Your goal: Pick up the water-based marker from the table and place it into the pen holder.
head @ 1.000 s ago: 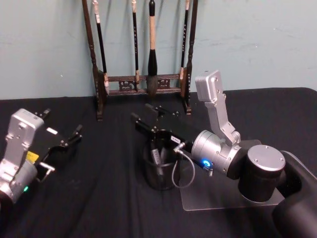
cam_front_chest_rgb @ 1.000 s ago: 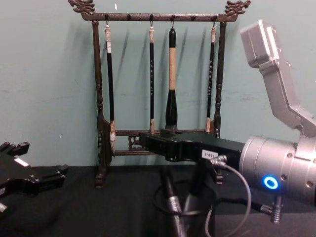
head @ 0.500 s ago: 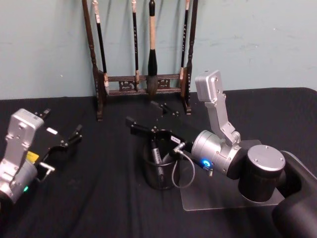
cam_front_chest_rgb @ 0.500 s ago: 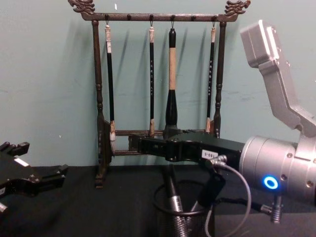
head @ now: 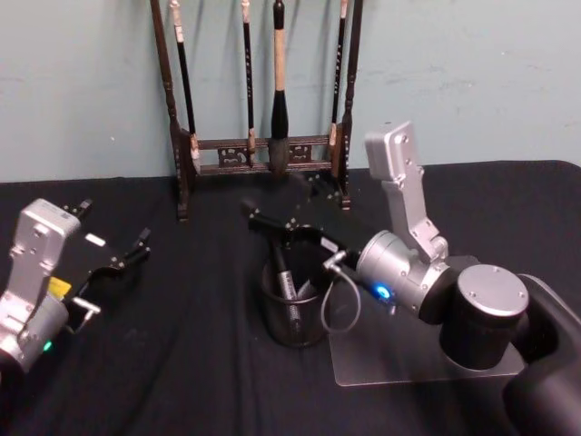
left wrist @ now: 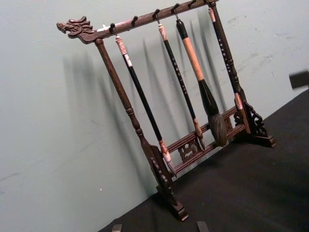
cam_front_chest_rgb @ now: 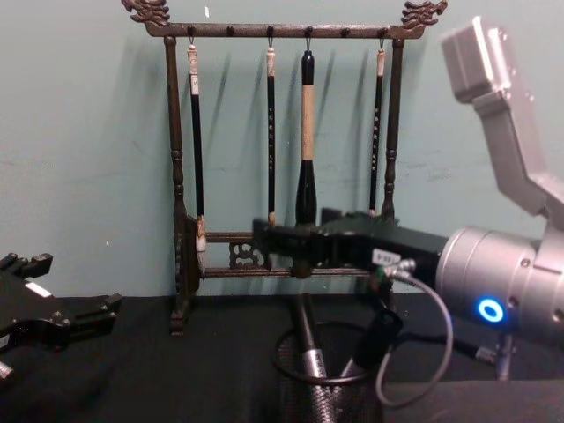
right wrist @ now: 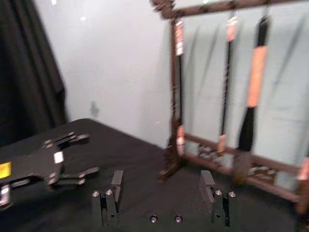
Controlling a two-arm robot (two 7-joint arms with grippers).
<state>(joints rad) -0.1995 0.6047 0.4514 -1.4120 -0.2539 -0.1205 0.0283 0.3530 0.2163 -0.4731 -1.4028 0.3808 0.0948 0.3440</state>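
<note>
Head view first: my right gripper (head: 289, 202) is hanging just above the pen holder (head: 292, 313), fingers spread wide with nothing in them, and the water-based marker (head: 283, 277) is standing in the cup right below, leaning against the rim next to another pen. My left gripper (head: 123, 245) is parked off to the left over the table (head: 182, 363), also spread open and empty, well apart from the cup. Chest view: same deal from the side, right gripper (cam_front_chest_rgb: 295, 240) sits level above the mesh cup (cam_front_chest_rgb: 322, 388), marker (cam_front_chest_rgb: 310, 357) poking up out of it underneath the fingers, not touching them, brush rack (cam_front_chest_rgb: 176, 176) behind. Left wrist view: pretty much just the rack (left wrist: 145, 145) against the wall. Right wrist view: I can see both fingers (right wrist: 115, 186) wide apart with bare cloth between, and the left gripper (right wrist: 63, 162) farther off.
</note>
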